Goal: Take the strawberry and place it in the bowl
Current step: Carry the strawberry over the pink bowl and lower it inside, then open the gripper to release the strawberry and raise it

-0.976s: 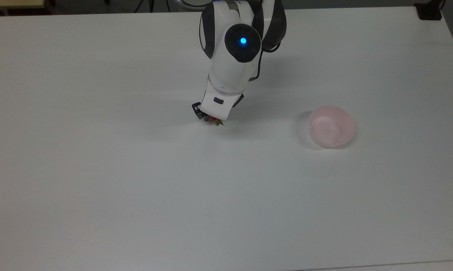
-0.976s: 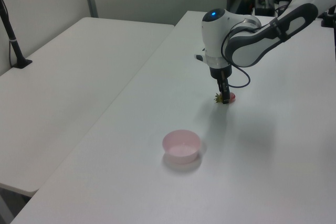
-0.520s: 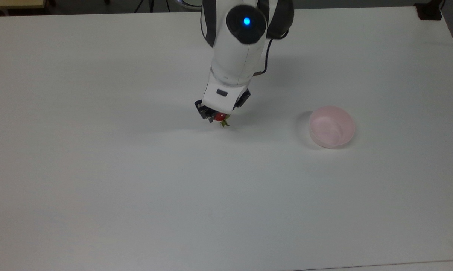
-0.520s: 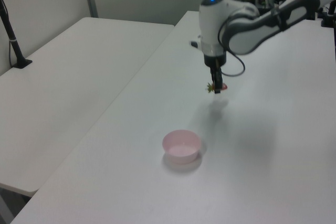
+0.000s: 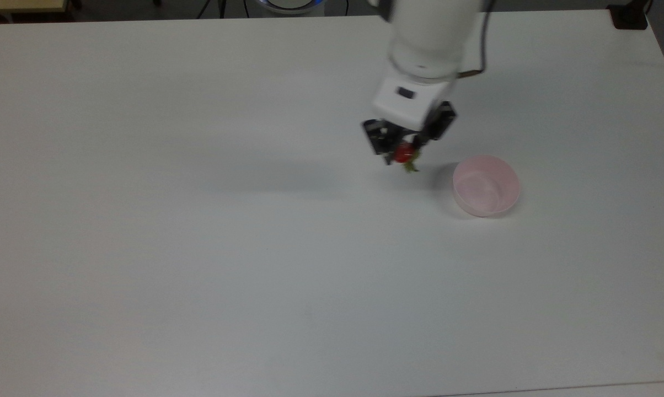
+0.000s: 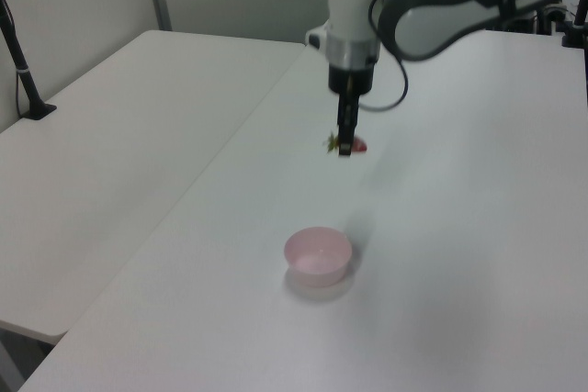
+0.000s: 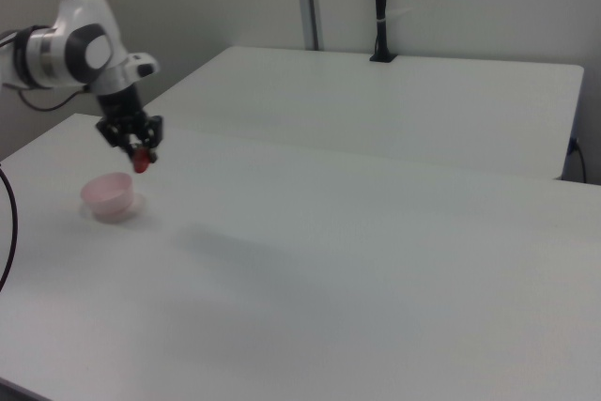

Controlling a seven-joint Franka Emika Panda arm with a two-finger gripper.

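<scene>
My claw [image 5: 402, 150] is clamped narrow on the strawberry [image 5: 403, 154], held above the worktop [image 5: 199, 248] near the bowl [image 5: 486, 185], green cap toward the top view's lower right.

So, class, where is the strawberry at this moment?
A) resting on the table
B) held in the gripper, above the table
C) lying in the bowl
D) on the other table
B: the gripper clamps the strawberry in the air, short of the bowl.

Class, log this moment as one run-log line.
gripper: shut on small red strawberry | strawberry: held above table, short of bowl | pale pink plastic bowl: empty
</scene>
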